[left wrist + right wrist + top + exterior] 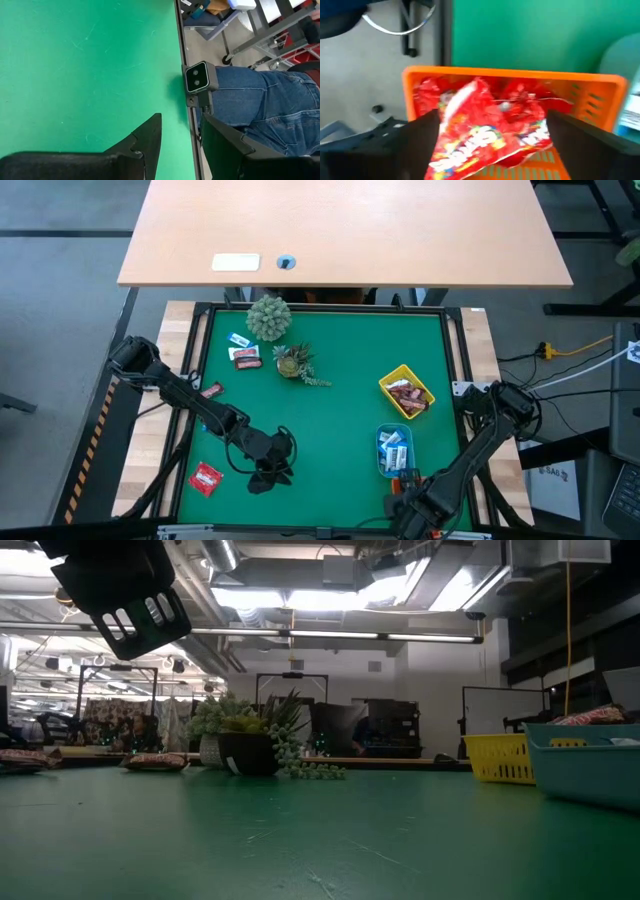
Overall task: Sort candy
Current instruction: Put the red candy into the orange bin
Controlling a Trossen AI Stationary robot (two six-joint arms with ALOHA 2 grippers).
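Observation:
Loose candy lies on the left of the green mat: a red packet (206, 477) near the front edge, another red packet (212, 389), a blue-and-white wrapper (238, 340) and brown bars (245, 359). My left gripper (270, 472) (182, 125) hovers open and empty over the mat's near edge. My right gripper (492, 127) is open above the orange tray (510, 77), which holds red packets. One red packet (480, 130) lies between its fingers. My right gripper's fingers (425, 132) stand on either side of the red packet's ends (445, 145) over the orange tray. I cannot tell whether they touch it. The packet shows flat-on, over the other red packets in the tray.
A yellow tray (406, 392) holds brown bars, and a blue tray (393, 450) holds blue-and-white wrappers. Two small plants (268, 317) (292, 362) stand at the mat's far left. The low camera (199, 80) and a person's jeans (260, 100) are just past the near edge.

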